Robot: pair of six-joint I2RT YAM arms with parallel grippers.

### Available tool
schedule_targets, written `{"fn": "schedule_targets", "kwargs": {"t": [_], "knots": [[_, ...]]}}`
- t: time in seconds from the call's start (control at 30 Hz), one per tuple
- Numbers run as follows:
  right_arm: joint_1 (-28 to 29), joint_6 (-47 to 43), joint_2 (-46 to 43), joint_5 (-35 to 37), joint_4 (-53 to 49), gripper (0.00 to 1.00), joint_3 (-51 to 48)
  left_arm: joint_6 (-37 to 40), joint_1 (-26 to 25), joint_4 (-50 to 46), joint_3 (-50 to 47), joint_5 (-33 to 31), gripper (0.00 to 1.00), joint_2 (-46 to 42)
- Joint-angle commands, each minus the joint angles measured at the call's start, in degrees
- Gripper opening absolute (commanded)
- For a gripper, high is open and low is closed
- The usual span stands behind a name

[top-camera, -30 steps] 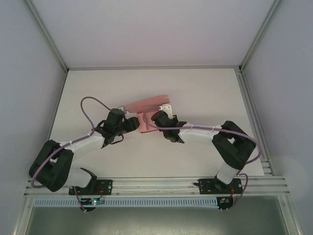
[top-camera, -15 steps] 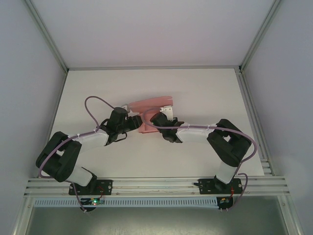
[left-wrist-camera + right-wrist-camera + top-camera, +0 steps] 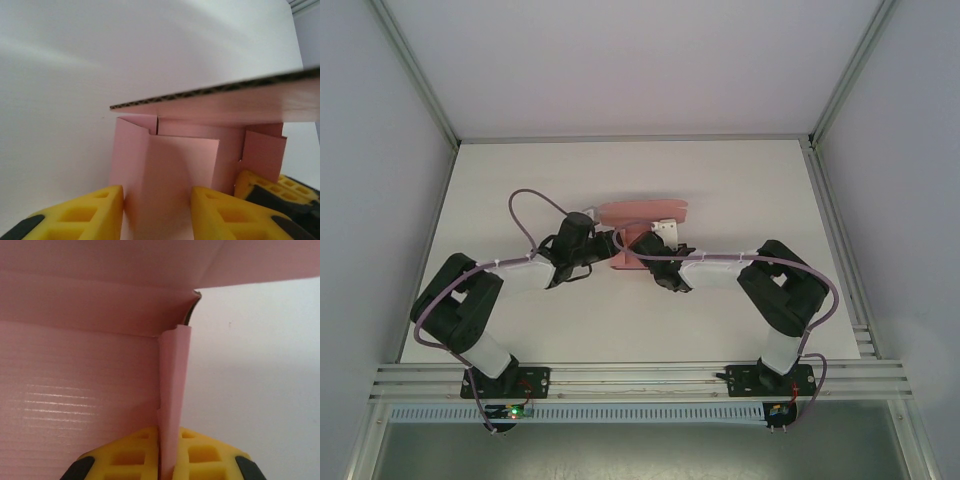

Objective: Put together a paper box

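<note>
The flat white table lies bare on every side of the pink corrugated-card paper box, which sits half-folded at the centre of the top view, well apart from the table's edges. In the left wrist view a raised flap shows its fluted edge across the box.

The left gripper stands moderately apart with pink card filling the gap; whether it presses the card cannot be told. The right gripper is pinched tight on a thin upright flap seen edge-on.

- both arms reach inward, wrists meeting near frame centre.
- left hand: fingers apart.
- right hand: pinched shut on a paper box flap.
</note>
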Motion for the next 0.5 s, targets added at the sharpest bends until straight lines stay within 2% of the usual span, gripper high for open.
{"fn": "schedule_targets", "kwargs": {"t": [0.0, 0.1, 0.17, 0.3, 0.47], "knots": [[2.8, -1.4, -1.0, -1.6, 6.6, 0.0, 2.2, 3.8, -5.6, -14.2, 4.7, -3.6, 0.34, 1.3], [2.8, -0.7, -1.7, -1.5, 6.9, 0.0, 1.5, 2.7, -5.9, -20.6, 6.4, -9.0, 0.34, 2.9], [2.8, -0.4, -2.0, -1.4, 7.4, 0.0, 0.8, 2.6, -6.4, -21.5, 6.5, -9.7, 0.33, 3.9], [2.1, 0.5, -2.1, -2.8, 8.4, 0.0, -0.7, 3.2, -6.9, -18.2, 3.9, -7.1, 0.32, 4.6], [-0.9, 2.4, -1.8, -10.8, 11.4, 0.0, -2.7, 4.1, -6.8, -11.4, -0.1, -2.5, 0.37, 3.2]]}}
